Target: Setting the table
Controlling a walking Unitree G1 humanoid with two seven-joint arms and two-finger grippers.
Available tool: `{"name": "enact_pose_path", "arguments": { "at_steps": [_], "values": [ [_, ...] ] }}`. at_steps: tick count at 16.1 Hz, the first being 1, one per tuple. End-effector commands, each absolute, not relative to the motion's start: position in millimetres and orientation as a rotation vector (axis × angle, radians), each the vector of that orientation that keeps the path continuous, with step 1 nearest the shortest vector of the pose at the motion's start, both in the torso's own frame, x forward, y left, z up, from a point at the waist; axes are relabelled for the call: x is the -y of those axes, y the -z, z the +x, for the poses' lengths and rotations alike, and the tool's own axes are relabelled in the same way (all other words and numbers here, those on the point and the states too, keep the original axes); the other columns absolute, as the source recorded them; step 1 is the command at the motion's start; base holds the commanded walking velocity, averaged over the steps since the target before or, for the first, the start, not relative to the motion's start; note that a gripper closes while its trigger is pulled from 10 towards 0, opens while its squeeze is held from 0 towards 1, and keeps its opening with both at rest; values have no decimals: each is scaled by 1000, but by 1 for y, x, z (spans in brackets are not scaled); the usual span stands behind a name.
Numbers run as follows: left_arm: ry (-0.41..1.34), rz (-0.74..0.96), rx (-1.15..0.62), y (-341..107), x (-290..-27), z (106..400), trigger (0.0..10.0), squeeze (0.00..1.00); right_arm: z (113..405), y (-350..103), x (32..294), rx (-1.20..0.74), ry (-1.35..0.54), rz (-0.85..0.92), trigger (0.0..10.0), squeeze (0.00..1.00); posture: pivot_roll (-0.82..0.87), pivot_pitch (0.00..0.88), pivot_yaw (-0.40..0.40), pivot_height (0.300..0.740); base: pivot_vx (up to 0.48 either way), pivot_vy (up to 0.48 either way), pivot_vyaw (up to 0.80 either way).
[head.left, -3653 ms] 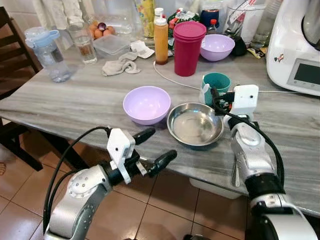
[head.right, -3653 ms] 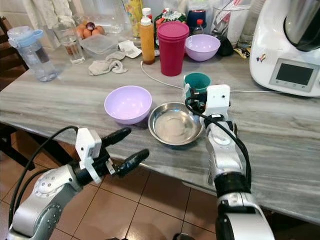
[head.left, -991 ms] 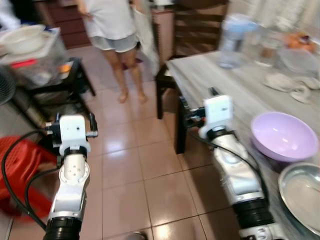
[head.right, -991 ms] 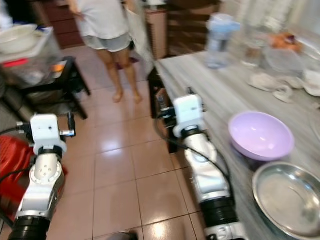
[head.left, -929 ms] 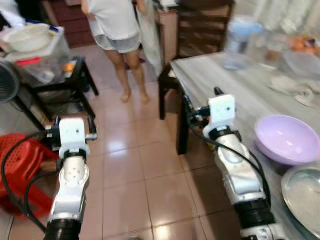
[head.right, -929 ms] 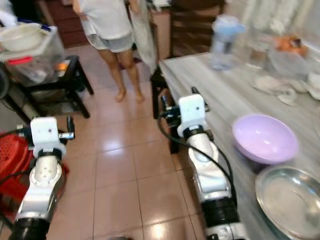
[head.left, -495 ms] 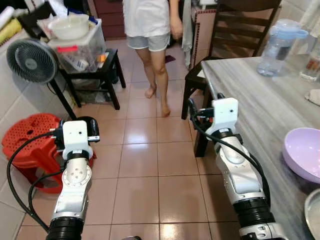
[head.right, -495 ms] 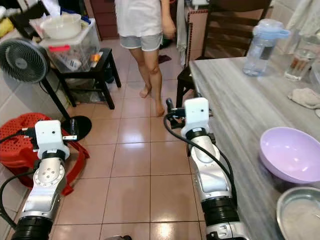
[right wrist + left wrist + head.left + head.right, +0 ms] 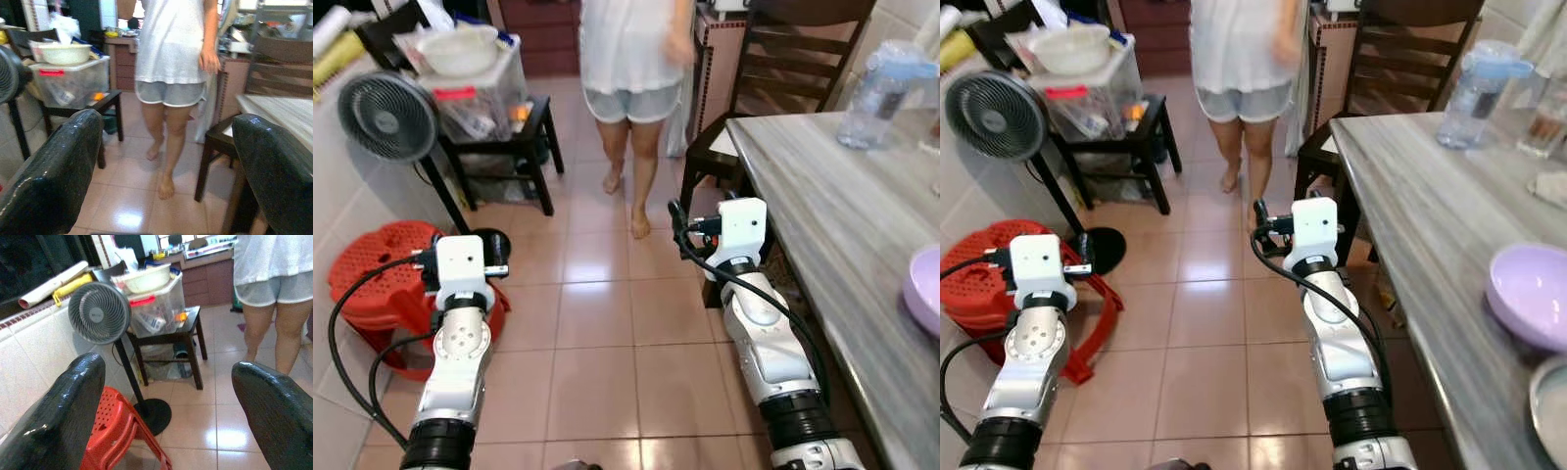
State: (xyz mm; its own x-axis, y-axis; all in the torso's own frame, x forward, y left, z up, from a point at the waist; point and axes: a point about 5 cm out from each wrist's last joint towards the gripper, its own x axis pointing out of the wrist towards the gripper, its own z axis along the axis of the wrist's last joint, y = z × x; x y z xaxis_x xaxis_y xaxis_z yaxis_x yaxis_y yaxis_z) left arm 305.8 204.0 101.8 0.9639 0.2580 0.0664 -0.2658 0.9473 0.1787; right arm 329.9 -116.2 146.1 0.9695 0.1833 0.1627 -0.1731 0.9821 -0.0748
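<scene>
Both pairs of jaws stand apart, empty. From the head, the left gripper [image 9: 460, 257] and right gripper [image 9: 690, 223] hang over floor tiles; the purple bowl [image 9: 1531, 293] sits on the table [image 9: 1410, 186], far right. Wrist views show a fan [image 9: 99, 312] and a person [image 9: 171, 63].

Grey table [image 9: 1410, 186] with lilac bowl [image 9: 1531, 294]

Glossy tan floor tiles [image 9: 597, 323] w/ light glare in spots. Pale tiled wall [image 9: 333, 206] on the left side. By it – a grey pedestal fan [image 9: 386, 117] and a red plastic stool [image 9: 372, 279]. Black side table [image 9: 514, 147] behind holds a clear storage box [image 9: 475, 93] w/ a white basin [image 9: 460, 49] on top. Grey wood-grain table [image 9: 832, 206] at right – dark wooden chair [image 9: 773, 69] at its far end.
</scene>
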Motion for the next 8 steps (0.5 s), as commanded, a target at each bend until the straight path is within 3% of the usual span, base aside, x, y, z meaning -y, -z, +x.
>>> {"name": "enact_pose_path", "arguments": {
  "at_steps": [1,8],
  "values": [
    [-254,187,21,-96,-204,305,10000,0,330,-139,122,139,-154,-51,10000,0,-62,51,41,740,0,405,0],
    [-220,181,-132,-54,-196,295,10000,0,327,-97,138,-14,-111,-51,10000,0,-65,45,32,740,0,451,0]
  ]
}}
